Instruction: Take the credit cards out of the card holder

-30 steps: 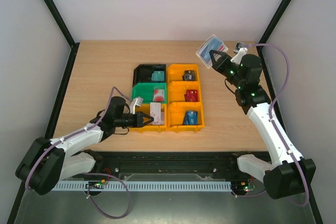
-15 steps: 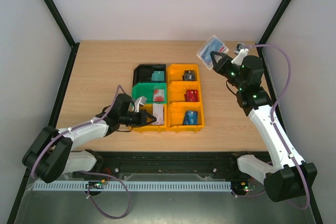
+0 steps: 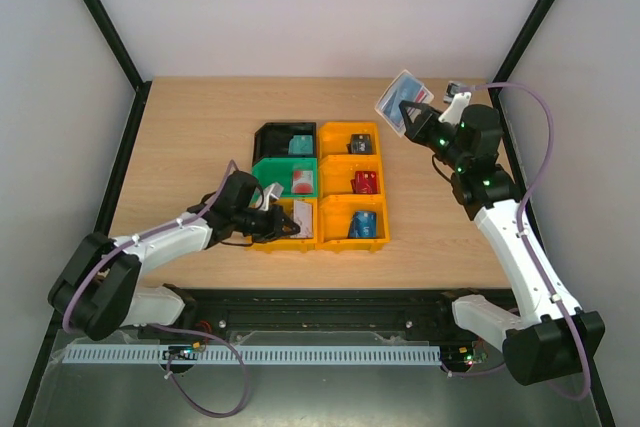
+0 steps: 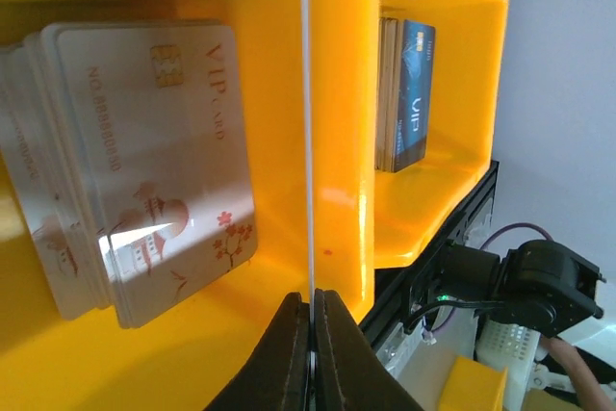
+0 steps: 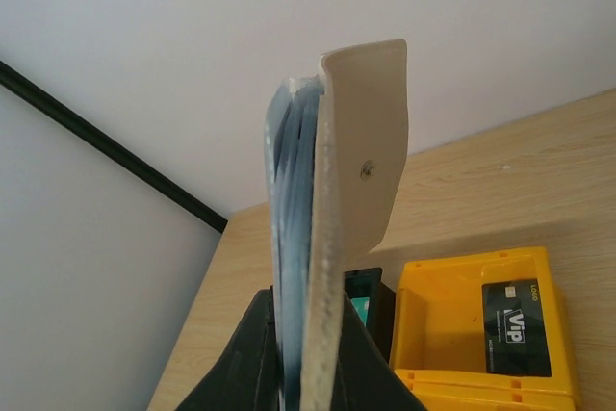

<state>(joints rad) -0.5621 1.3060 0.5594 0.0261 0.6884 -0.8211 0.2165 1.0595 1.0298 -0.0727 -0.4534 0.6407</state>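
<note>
Card holder up in the air over the far right corner of the table, pinched edge-on between the closed fingers of the right gripper, well apart from the bins. From the right wrist: pale flap curling away at the top, blue card edges packed in behind it, clamp set low on the sleeve. So not emptied yet. More to pull out, exact count impossible to tell.

Down at the near-left orange bin: left gripper pressed tight on one credit card, thin white edge running straight out from between the fingertips, lined up with the bin's wall in the wrist view. Beside it, a pile of white-pink cards already lying in that bin. Blue cards standing in the next one over. Red card, black card and teal card each in a bin of its own further back.

Judging by all that: well along, every colour with some delivered. Left to do: drop this one in, then empty the rest of the sleeve.
</note>
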